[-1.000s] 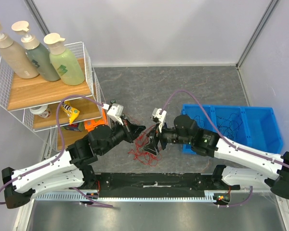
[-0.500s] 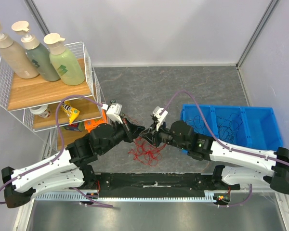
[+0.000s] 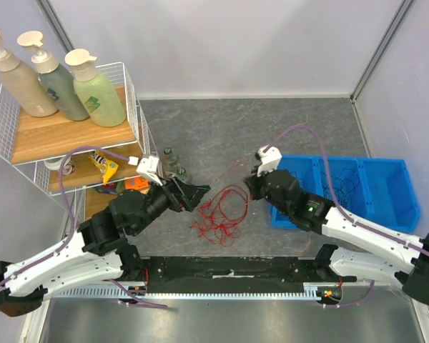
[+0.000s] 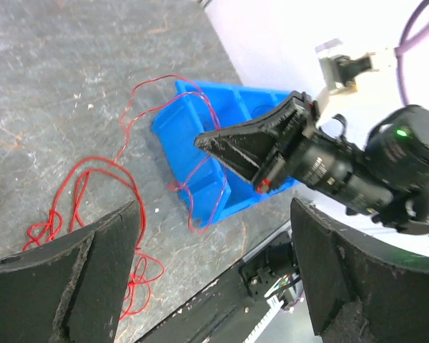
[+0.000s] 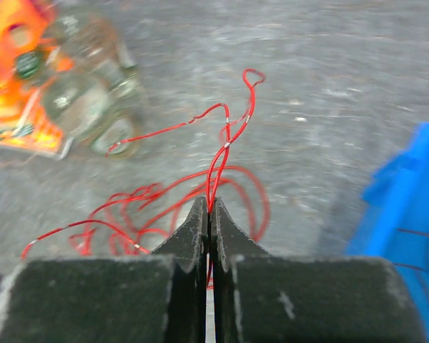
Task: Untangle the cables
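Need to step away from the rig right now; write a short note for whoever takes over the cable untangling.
The left hand is open and empty, beside the red cables.
The right hand is shut on one red strand, raised off the pile.
The red cables lie in loose loops on the table, between the arms.
The black cables lie in the blue bin.
Done: black looks parted from red.
Left: the red loops look tangled; draw the strands apart.

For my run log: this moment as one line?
left fingers: open, empty | right fingers: shut on red cable | red cable: loops lying on table | blue bin: black cables inside
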{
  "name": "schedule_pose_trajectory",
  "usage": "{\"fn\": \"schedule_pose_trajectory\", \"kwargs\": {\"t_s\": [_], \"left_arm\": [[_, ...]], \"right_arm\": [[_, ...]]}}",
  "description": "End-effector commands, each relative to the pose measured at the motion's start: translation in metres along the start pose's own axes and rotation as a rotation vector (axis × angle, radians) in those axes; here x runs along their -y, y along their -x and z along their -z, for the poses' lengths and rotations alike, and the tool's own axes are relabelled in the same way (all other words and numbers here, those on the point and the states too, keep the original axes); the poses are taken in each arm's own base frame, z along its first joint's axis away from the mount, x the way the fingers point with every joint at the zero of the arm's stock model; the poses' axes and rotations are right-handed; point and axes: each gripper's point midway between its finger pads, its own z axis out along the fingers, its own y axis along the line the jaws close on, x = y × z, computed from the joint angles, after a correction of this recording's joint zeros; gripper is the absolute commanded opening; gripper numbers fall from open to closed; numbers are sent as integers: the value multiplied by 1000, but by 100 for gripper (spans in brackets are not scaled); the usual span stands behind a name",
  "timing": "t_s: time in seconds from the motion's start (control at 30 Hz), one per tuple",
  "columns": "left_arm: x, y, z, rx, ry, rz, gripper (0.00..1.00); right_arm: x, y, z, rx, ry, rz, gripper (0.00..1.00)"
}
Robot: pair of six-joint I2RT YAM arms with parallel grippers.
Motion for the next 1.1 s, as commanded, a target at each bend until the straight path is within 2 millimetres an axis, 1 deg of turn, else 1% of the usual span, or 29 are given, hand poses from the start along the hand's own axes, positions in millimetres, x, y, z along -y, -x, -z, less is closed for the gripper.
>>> {"fn": "schedule_pose_trajectory", "kwargs": {"t_s": [0.0, 0.03, 0.13, 0.27, 0.3, 0.33, 0.37, 0.43, 0.5, 0.57, 0.63, 0.7, 0.77, 0.8, 0.83, 0.93, 0.97, 1.0, 1.03, 1.07], "left_arm": [[-3, 27, 15, 100, 8, -30, 89], [-5, 26, 15, 102, 9, -28, 88], [-6, 24, 16, 100, 6, -18, 88], [-4, 16, 11, 66, 2, -26, 88], [-3, 14, 9, 57, 2, -28, 88], [-2, 13, 8, 47, -2, -30, 88], [-1, 11, 7, 40, -4, -34, 88], [1, 9, 5, 26, -9, -37, 87], [0, 6, 4, 17, -8, -35, 87], [0, 5, 4, 13, -8, -34, 87], [0, 4, 4, 11, -10, -37, 87], [-2, 3, 5, 13, -8, -35, 86], [-4, 2, 4, 18, -9, -28, 86], [-2, 1, 4, 15, -18, -27, 86], [-1, 0, 4, 12, -26, -29, 86], [1, -3, 2, -8, -30, -39, 86], [1, -3, 2, -8, -30, -41, 86], [1, -4, 1, -13, -30, -42, 86], [1, -5, 0, -16, -27, -43, 86], [1, -5, 0, -16, -27, -39, 86]], "right_arm": [[51, 22, 12, 49, -122, -128, 0], [68, 32, 17, 76, -173, -163, 0], [111, 66, 37, 154, -337, -253, 0], [165, 97, 68, 186, -564, -335, 0], [176, 99, 75, 182, -619, -356, 0], [191, 103, 86, 190, -692, -390, 0], [202, 105, 97, 199, -749, -423, 0], [226, 105, 116, 226, -849, -485, 0], [242, 99, 126, 234, -889, -531, 0], [261, 88, 139, 233, -973, -577, 0], [288, 69, 161, 238, -1120, -620, 0], [323, 49, 195, 256, -1332, -645, 0], [345, 28, 215, 245, -1465, -697, 0], [353, 16, 224, 244, -1494, -751, 0], [358, 8, 230, 253, -1508, -795, 0], [373, -4, 253, 309, -1581, -874, 0], [378, -7, 259, 311, -1602, -896, 0], [383, -11, 259, 302, -1608, -919, 0], [388, -16, 259, 293, -1611, -952, 0], [397, -26, 251, 246, -1592, -986, 0]]}}
